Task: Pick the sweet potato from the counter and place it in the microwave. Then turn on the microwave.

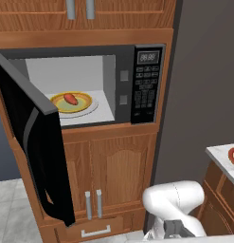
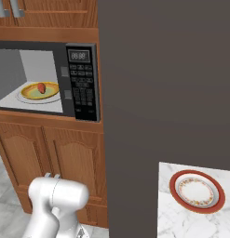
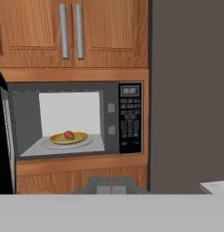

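Resting on a round yellow-green plate [image 1: 72, 103] inside the large black built-in microwave [image 1: 147, 85], the small reddish-orange oblong sweet potato [image 1: 70, 98] is seen lying near the middle of the plate, which sits on the light grey floor of the oven cavity. The microwave's dark glass door [image 1: 33, 142] is swung wide open to the left, hinged at the left side of the cavity. A keypad of small buttons [image 2: 83, 90] and a small digital display [image 2: 80, 56] are set in the black panel at the right of the opening. Brown wooden cabinet doors with paired silver handles [image 1: 93, 204] are found below the microwave, and similar ones above it.

In the hand view the two small dark fingertips of the gripper [image 3: 111, 185] are seen pressed together at the bottom, with nothing held between them, well apart from the microwave and facing it squarely. The white arm's rounded joint [image 2: 58, 197] is visible low in both base views.

At the right, beyond a tall dark grey panel [image 2: 163, 83], a light grey-white speckled stone counter [image 2: 170, 221] is seen, and on it stands a white plate with a red rim [image 2: 197, 191].
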Robot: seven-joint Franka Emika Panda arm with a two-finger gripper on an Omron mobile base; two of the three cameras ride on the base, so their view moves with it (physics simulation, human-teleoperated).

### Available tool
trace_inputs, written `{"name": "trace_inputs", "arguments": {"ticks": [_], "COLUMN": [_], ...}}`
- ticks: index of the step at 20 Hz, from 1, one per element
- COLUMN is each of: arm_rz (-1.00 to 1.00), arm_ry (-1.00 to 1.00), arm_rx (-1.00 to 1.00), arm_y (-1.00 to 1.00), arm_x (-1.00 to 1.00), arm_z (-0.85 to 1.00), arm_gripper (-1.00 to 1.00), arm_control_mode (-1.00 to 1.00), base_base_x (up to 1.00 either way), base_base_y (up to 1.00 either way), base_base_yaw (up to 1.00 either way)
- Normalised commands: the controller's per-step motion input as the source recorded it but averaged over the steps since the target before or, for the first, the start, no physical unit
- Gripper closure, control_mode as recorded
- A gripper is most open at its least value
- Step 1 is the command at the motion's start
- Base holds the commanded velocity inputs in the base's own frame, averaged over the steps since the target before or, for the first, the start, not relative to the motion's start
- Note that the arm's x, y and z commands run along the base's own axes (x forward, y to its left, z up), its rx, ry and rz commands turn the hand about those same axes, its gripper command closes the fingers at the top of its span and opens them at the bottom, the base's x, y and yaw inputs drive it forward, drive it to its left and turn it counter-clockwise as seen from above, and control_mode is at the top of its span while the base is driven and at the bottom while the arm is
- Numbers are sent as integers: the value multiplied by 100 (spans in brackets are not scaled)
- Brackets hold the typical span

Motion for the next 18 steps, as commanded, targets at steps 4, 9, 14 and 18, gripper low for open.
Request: {"name": "trace_inputs", "arguments": {"ticks": [4, 9, 14, 18], "arm_rz": [0, 0, 0, 0], "arm_ry": [-19, -19, -15, -12], "arm_rx": [0, 0, 0, 0], "arm_y": [34, 38, 39, 39], "arm_x": [1, 3, 12, 34], "arm_z": [0, -3, -15, -18], "arm_gripper": [100, 100, 100, 100], "arm_control_mode": [-100, -100, -100, -100], "base_base_x": [0, 0, 0, 0], "base_base_y": [0, 0, 0, 0], "base_base_yaw": [0, 0, 0, 0]}}
